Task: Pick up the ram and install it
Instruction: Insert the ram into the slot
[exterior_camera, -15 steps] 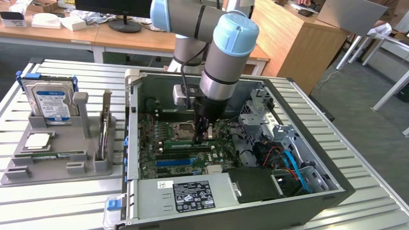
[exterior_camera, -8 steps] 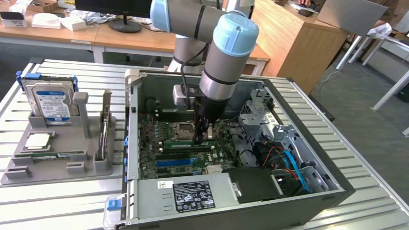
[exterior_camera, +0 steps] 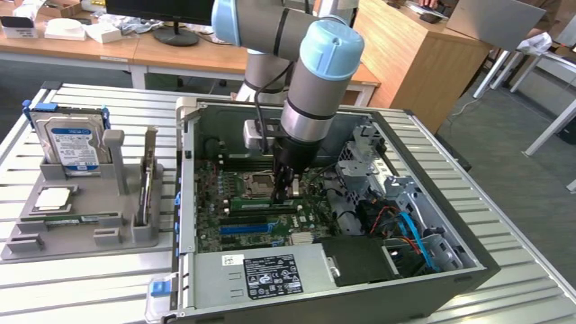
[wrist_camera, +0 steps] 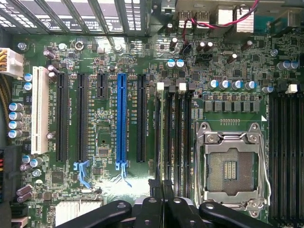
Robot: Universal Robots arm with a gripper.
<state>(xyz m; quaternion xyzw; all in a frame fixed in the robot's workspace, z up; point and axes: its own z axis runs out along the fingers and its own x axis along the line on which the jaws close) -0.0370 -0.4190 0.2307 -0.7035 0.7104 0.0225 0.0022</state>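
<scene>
Backdrop: workroom with wooden desks [exterior_camera: 180, 57] behind the rig.
Tabletop: slatted grey metal [exterior_camera: 81, 283], carrying everything below.
Computer case: open tower [exterior_camera: 387, 291] lying on its side, with the claw lowered into it.
Arm: grey with pale blue joints [exterior_camera: 315, 81], coming straight down into the case.
Motherboard: green [wrist_camera: 104, 61], directly beneath the claw.
Holder: grey moulded tray [exterior_camera: 81, 236], well apart from the claw, toward the exterior view's left.
Hard drive: blue-labelled [exterior_camera: 72, 145], upright in the holder, far from the claw.
Processor socket: silver-framed and open [wrist_camera: 232, 166], just beside the claw.
Memory slots: dark parallel rows [wrist_camera: 173, 137], running out from under the claw between the socket and a blue slot [wrist_camera: 121, 121].
Claw: black [exterior_camera: 284, 192], its fingers [wrist_camera: 149, 211] drawn together, tips down at the memory slots.
Ram: green stick [exterior_camera: 256, 201] lying along the memory slots, right at the claw's tips; whether the fingers pinch it cannot be told.
Other stick: alike, green [exterior_camera: 77, 217], flat in the holder's front groove, well apart from the claw.
Processor chip: square and silver [exterior_camera: 52, 197], in the holder.
</scene>
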